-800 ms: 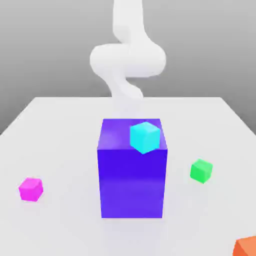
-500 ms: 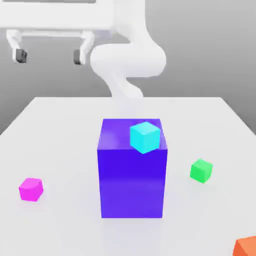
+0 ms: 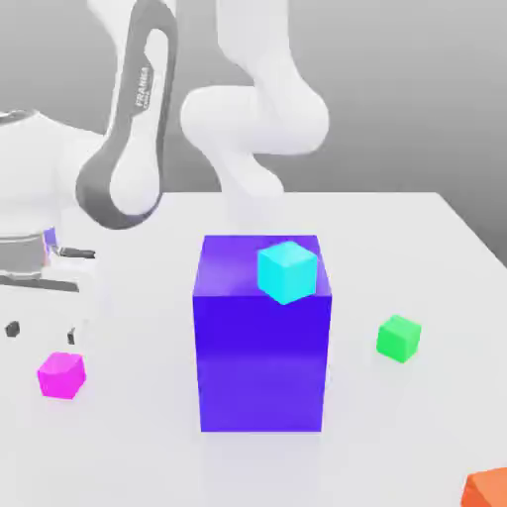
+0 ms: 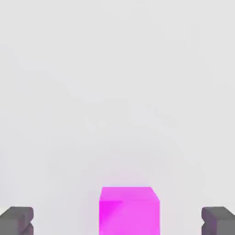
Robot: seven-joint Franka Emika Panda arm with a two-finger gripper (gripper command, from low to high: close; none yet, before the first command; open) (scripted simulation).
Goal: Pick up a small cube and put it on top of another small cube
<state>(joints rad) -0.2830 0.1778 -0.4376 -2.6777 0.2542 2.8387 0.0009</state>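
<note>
Approaching pink cube [image 4: 129, 213]: gripper [image 3: 42, 333] jaws wide, nothing between tips yet. Cube on table [image 3: 396, 446], ext. view's left, below jaws; in hand view it sits btwn the two fingertips' lines, roughly centred, faces approx. square to them. Next: straight descent, prob. Purple block [image 3: 261, 361] w/ cyan cube [image 3: 287, 272] well apart.

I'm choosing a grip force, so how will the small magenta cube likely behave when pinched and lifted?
The magenta cube will probably stay rigid, given its flat faces and crisp edges. Resting on a flat face, it seems unlikely to roll. Its plain, smooth-looking sides could slip a little under a loose pinch, though weight can't be judged by sight.
</note>
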